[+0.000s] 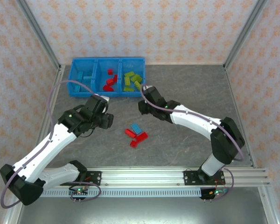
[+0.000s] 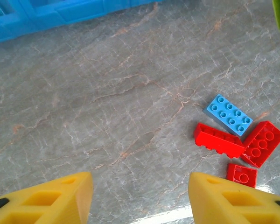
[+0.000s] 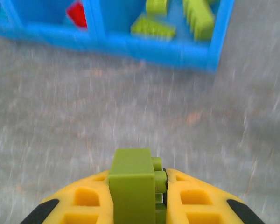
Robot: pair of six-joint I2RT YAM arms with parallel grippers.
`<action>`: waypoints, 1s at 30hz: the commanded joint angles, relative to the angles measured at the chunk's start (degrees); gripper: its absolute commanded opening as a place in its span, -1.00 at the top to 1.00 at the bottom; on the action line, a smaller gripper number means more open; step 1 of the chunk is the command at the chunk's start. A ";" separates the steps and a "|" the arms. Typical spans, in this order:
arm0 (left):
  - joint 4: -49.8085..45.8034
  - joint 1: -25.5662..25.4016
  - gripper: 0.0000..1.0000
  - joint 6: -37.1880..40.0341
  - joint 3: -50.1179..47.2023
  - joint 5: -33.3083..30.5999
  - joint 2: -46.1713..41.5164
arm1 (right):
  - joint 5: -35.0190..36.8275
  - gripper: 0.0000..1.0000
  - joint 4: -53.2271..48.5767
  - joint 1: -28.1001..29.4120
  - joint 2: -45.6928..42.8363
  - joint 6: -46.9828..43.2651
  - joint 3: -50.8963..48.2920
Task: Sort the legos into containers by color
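Observation:
The blue tray of containers (image 1: pixel 97 94) stands at the back left, holding light blue, red and lime green legos in its left, middle and right compartments. Mid-table lie loose legos: a light blue one (image 1: pixel 136 127) and three red ones (image 1: pixel 130 133) (image 1: pixel 141 136) (image 1: pixel 134 143). My left gripper (image 1: pixel 108 120) hovers open to their left; in its wrist view the fingers (image 2: pixel 70 196) frame bare table, with the blue brick (image 2: pixel 228 114) and a red brick (image 2: pixel 219 140) to the right. My right gripper (image 3: pixel 139 182) is shut on a lime green lego (image 3: pixel 133 182), just in front of the tray (image 3: pixel 168 53).
Patterned walls and slanted metal posts (image 1: pixel 39 35) close in the grey table on three sides. A metal rail (image 1: pixel 144 177) with both arm bases runs along the near edge. Green bricks (image 3: pixel 198 18) lie in the compartment ahead of the right gripper.

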 commanded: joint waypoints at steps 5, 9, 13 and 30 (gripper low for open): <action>2.27 0.13 -0.17 -3.50 -2.47 -1.44 -5.46 | 8.04 0.61 -2.28 -3.70 23.32 -9.91 28.32; 3.63 0.11 -0.22 -7.90 -5.20 1.18 -6.96 | 7.38 0.58 -8.64 -4.36 34.67 -11.88 44.62; 4.85 0.12 -0.22 -11.42 -7.96 1.48 -8.02 | 6.57 0.31 -17.54 -4.79 42.66 -12.02 59.60; 22.39 -6.37 -0.28 -51.20 -21.55 5.87 -11.62 | -7.66 -0.17 -5.55 -3.45 -3.96 -0.62 8.98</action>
